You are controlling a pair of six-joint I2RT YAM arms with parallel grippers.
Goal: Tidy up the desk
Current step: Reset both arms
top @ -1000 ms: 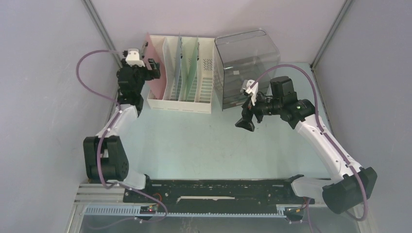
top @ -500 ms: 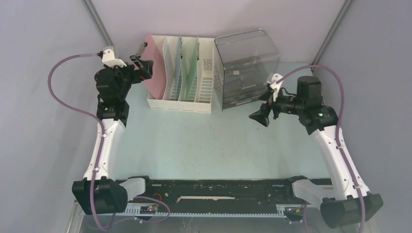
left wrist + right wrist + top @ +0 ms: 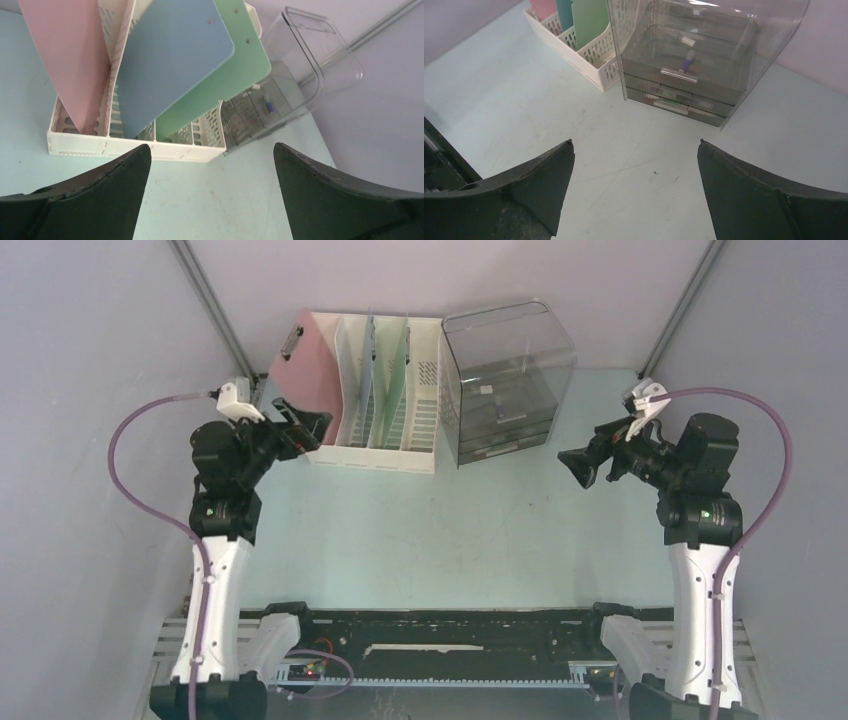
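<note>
The desk (image 3: 420,530) is a pale mint-green top. At its back stands a white file rack (image 3: 370,455) holding a pink clipboard (image 3: 310,380), a blue one (image 3: 170,60) and a green one (image 3: 235,70), all leaning. Beside the rack stands a clear drawer unit (image 3: 505,380) with small items inside. My left gripper (image 3: 305,428) hovers open just left of the rack's front corner, with nothing between its fingers. My right gripper (image 3: 580,465) hangs open and empty to the right of the drawer unit, facing it.
Grey walls and aluminium rails close in the desk on three sides. A black rail (image 3: 440,625) with both arm bases runs along the near edge. The purple cables (image 3: 130,480) loop out beside each arm.
The left gripper has drawn back and up from the pink clipboard, which stays leaning in the rack. The right gripper has pulled away to the right from the drawer unit's front.
</note>
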